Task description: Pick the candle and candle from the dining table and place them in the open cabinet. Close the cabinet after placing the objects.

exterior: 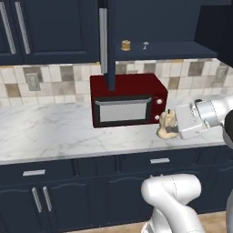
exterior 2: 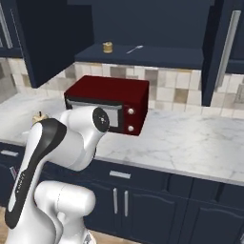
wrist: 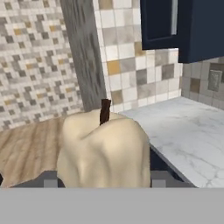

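in front of a white marble counter (exterior: 54, 132) with navy base cabinets below, a white robot arm reaches sideways with its gripper (exterior: 169, 129) clamped around a pale cream candle (exterior: 166, 124). the candle is held in the air just right of a red microwave (exterior: 125, 98) that sits on the counter against a tiled backsplash (exterior: 45, 79). in the hand view the cream candle (wrist: 105, 151) sits large between the two dark finger tips, its short brown wick (wrist: 105, 111) pointing up, with counter, tiles and a strip of wooden floor (wrist: 26, 148) behind it. in the right base view only the top of this candle (exterior 2: 39, 116) peeks out behind the arm's upper link. above the microwave hangs a dark navy wall cabinet (exterior: 150, 18) with its door (exterior: 109, 41) swung open, seen edge-on with a long silver bar handle (exterior: 103, 41). on the cabinet's bottom shelf (exterior: 168, 49) stands the second candle (exterior: 126, 45), squat and golden-tan, towards the left of the shelf. near it on the same shelf, apart from it to the right, lies a small silvery item (exterior: 145, 44) too small to identify. in the right base view the golden candle (exterior 2: 107, 47) again stands on the shelf, above the microwave (exterior 2: 107, 102).
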You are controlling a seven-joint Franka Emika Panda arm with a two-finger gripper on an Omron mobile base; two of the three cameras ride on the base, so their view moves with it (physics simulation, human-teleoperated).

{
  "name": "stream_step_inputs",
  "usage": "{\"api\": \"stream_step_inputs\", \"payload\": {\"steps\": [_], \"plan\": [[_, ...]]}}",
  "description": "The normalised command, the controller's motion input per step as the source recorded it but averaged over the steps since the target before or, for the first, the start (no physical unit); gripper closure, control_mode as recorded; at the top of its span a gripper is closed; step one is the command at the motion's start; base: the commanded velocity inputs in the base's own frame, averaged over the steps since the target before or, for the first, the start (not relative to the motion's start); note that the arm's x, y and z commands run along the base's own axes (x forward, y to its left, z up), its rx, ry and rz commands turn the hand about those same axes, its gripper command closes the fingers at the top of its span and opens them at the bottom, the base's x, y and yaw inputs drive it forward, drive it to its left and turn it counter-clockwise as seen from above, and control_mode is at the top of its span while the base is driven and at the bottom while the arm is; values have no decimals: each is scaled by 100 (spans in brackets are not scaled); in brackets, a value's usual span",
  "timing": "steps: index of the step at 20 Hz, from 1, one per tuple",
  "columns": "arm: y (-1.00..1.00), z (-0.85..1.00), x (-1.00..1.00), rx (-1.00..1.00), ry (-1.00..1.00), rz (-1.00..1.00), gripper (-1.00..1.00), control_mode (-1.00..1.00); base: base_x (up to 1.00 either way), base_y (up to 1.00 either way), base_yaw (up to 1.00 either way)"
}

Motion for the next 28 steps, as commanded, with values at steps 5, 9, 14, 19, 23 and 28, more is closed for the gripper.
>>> {"api": "stream_step_inputs", "payload": {"steps": [5,9,14,19,23,28], "plan": [[0,0,0,0,0,0,100,100,45,-32,-8],[0,0,0,0,0,0,100,100,40,-33,-7],[0,0,0,0,0,0,100,100,38,-27,-5],[0,0,0,0,0,0,100,100,46,-12,-2],[0,0,0,0,0,0,100,100,43,-12,-1],[0,0,0,0,0,0,100,100,32,-8,-1]]}}
